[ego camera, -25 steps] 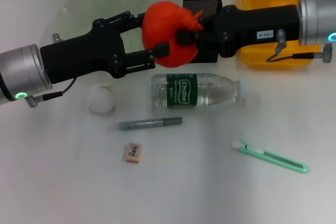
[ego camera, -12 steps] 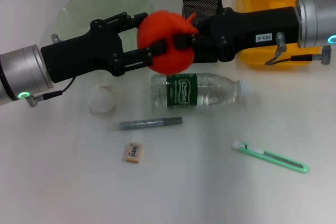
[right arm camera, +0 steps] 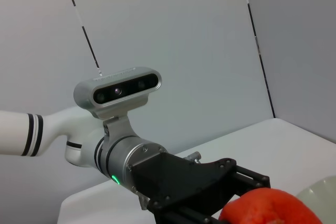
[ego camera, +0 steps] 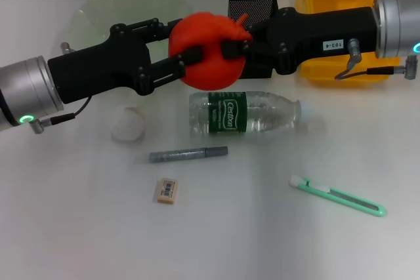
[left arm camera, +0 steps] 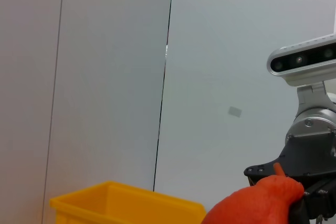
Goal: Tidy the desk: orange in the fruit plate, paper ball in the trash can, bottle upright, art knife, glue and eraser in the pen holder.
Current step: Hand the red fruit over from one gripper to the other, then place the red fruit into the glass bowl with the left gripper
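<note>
The right gripper pinches the orange while the left gripper (ego camera: 186, 49) closes on it from the opposite side, above the desk (ego camera: 79, 227), between the fruit plate (ego camera: 98, 4) rim and the pen holder (ego camera: 252, 8), just over the lying bottle (ego camera: 244, 112).

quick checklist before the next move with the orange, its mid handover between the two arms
1. Left gripper jaws closed on the orange: not yet, still closing, one on each side of it.
2. Right gripper released: not ok, its jaws look to be gripping the fruit.
3. Orange clear of the bottle: ok, it appears held above the lying bottle.
4. Fruit plate free to receive: cannot tell, the left arm hides much of it.
5. Paper ball out of the path to the plate: ok, it lies nearer the robot than the left arm.
</note>
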Robot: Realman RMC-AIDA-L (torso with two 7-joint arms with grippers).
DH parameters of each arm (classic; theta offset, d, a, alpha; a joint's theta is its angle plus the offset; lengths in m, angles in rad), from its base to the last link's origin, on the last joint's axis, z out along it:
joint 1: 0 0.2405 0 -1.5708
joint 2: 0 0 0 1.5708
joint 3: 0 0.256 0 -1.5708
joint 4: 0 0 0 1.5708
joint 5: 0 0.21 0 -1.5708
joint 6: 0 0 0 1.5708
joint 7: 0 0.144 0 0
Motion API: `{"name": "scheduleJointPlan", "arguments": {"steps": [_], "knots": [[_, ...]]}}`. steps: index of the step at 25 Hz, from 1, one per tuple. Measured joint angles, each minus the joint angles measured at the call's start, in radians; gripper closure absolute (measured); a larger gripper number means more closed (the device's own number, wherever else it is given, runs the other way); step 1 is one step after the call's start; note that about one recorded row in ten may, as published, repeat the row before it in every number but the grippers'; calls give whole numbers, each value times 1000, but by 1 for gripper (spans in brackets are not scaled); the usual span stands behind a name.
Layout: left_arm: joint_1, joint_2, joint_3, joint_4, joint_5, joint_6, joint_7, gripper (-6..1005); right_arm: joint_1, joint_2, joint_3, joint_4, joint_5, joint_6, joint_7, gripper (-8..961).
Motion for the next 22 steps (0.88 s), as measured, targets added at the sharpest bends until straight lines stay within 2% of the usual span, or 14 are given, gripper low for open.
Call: {"name": "scheduleJointPlan", "arguments": {"steps": [11, 22], "knots": [[2, -1, 0, -1, -26, 0, 13, 493, 0, 7, 1, 3, 14, 5, 0, 914], [12, -1, 0, -2, -74, -8, 14, 565, -32, 12, 2, 1, 90, 6, -27, 643]]}}
